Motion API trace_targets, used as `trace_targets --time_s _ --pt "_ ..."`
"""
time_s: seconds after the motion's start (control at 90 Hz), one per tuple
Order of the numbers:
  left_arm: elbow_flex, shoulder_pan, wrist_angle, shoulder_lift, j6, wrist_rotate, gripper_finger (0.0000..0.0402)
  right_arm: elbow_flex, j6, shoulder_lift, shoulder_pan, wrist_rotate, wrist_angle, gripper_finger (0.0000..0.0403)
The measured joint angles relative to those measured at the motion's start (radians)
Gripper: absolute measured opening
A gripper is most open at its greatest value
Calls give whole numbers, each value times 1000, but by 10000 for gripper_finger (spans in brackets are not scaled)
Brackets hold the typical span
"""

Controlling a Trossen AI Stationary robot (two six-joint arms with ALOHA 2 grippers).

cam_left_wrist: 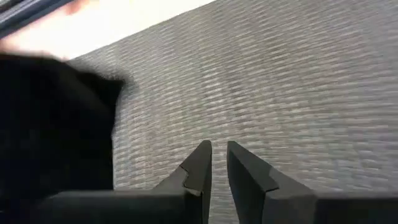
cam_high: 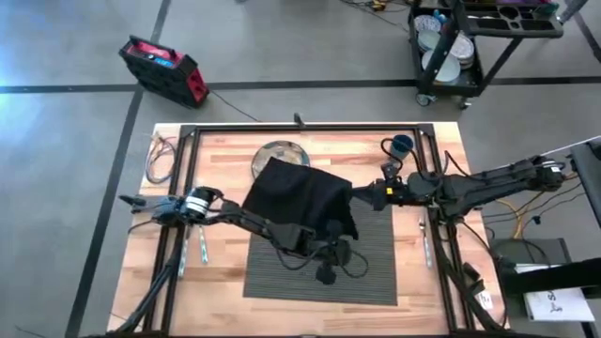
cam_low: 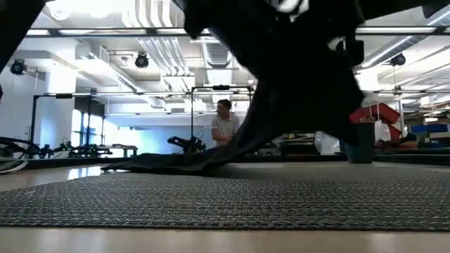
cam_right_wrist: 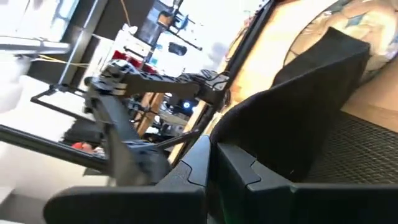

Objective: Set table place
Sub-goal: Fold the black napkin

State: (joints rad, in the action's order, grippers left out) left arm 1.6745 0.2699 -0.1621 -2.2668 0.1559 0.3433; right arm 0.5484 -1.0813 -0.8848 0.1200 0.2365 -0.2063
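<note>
Placemat [cam_high: 371, 272]: lies flat on the front middle of the table [cam_high: 225, 300].
Napkin [cam_high: 299, 195]: black cloth, draped over the placemat's back left corner and part of the plate [cam_high: 272, 152].
Right gripper [cam_high: 355, 197]: at the napkin's right edge, fingers closed, pinching the cloth.
Left gripper [cam_left_wrist: 219, 163]: low over the placemat, fingers nearly together, holding nothing.
Cup [cam_high: 402, 145]: back right of the table.

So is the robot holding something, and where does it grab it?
Yes. The right gripper pinches the black napkin by one edge, lifting it over the placemat. The left gripper holds nothing.
</note>
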Motion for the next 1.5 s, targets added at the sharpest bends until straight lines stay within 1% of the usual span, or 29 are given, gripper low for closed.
trace_targets --time_s 0.078,0.122,0.222,0.311,0.667,0.767,0.922,1.0,1.189,1.256,1.333,1.444,1.5 --pt "0 -20 9 -27 -4 71 35 0 0 0 0 -6 -12 0" --pt "0 -31 9 -36 -21 128 33 0 2 0 0 -8 -18 0" --pt "-1 -46 -49 -36 -74 259 18 0 9 0 0 -8 -18 0" --pt "-2 -48 -139 -3 -109 304 3 0 25 8 2 -9 -16 0" --pt "-2 4 -409 228 -265 346 0 0 94 48 34 -9 -5 0" --pt "-2 17 -451 301 -291 353 0 0 98 52 55 -8 3 0" --pt "-2 29 -462 401 -322 355 0 23 75 51 102 -7 62 0" --pt "-2 31 -466 446 -337 355 0 74 80 46 130 -1 106 0" --pt "12 37 -470 520 -378 336 0 245 118 12 168 11 287 0" --pt "43 41 -472 532 -387 298 0 303 124 -9 170 10 328 0" --pt "93 54 -499 532 -391 277 0 370 129 -39 170 3 373 0" --pt "159 68 -529 532 -391 286 0 480 161 -86 170 -10 434 0" --pt "187 68 -561 532 -383 293 0 539 188 -107 167 -13 491 0"
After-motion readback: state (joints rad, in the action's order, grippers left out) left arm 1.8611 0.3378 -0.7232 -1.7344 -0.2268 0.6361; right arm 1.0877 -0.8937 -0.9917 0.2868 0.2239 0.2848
